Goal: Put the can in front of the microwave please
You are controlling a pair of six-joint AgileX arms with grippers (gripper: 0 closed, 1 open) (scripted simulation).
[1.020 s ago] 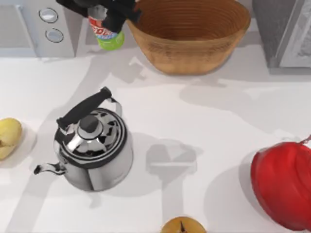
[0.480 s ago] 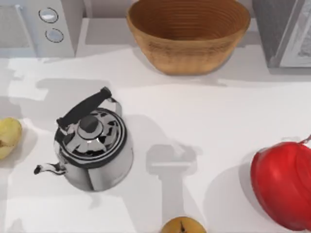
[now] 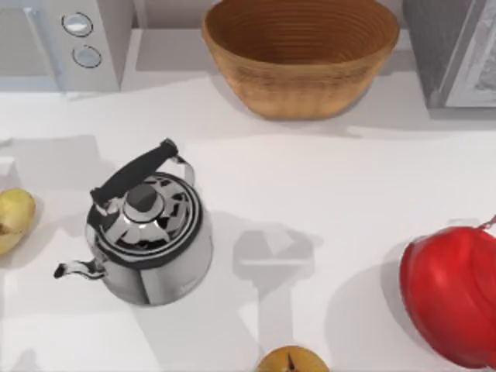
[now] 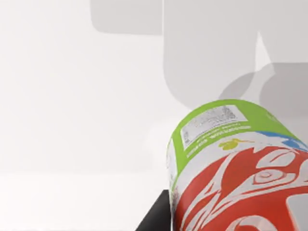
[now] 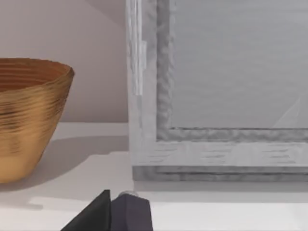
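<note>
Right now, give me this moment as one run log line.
left gripper: holding can above bare table | microwave back-left, nothing in front yet | right arm: parked facing grey speckled box

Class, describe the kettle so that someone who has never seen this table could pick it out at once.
Start from the microwave at the table's far left corner and come toward the near edge. The kettle stands there, right of a yellow fruit. It alone is shiny chrome, with a black arched handle and a small curved spout.
</note>
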